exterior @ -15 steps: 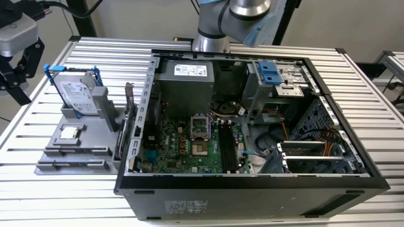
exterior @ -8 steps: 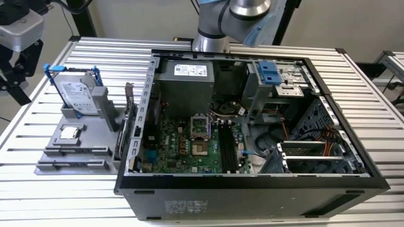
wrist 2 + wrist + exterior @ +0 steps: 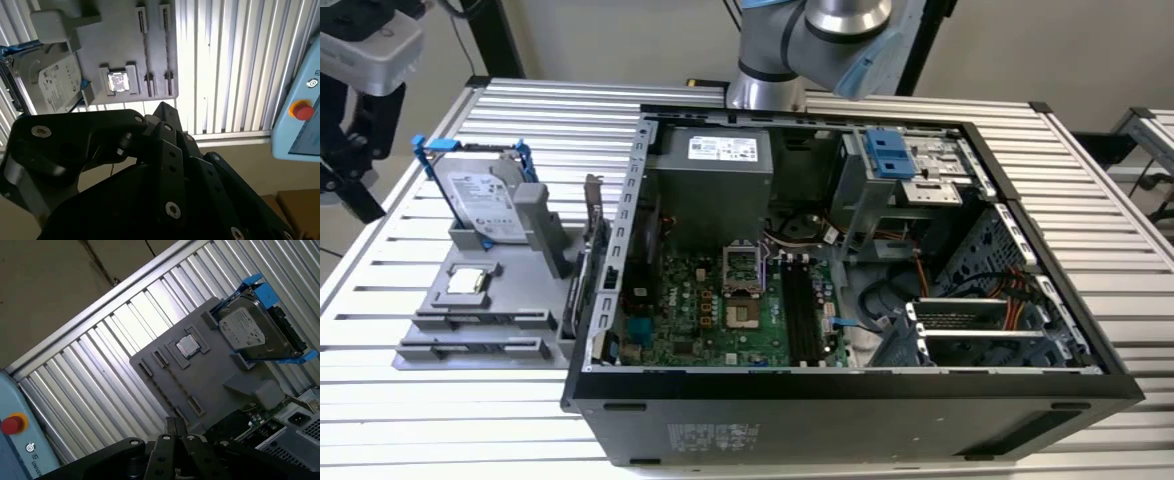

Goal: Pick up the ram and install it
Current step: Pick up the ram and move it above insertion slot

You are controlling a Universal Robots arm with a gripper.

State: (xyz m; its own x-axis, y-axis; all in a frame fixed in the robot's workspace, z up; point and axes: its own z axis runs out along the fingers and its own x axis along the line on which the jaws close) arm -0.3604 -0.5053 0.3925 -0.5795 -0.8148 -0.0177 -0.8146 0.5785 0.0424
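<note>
**The ram** (image 3: 595, 238), a thin greenish board, stands on edge in the narrow holders on the gray tray (image 3: 480, 330). It sits on the tray beside the open computer case (image 3: 854, 400), well apart from the motherboard's black slots (image 3: 801, 300).

A slatted aluminium table (image 3: 400, 400) carries the case, which lies on its side with the motherboard (image 3: 700, 300) exposed. In the exterior view the robot arm (image 3: 814, 40) rises behind the case.

The gripper (image 3: 174, 421), seen in both wrist views, hangs well apart from the tray and the ram. Its black fingers are pressed together and grasp nothing.

On the tray, a silver hard drive in a blue bracket (image 3: 487, 200) stands upright. A small square processor chip (image 3: 467, 282) lies flat near it.
</note>
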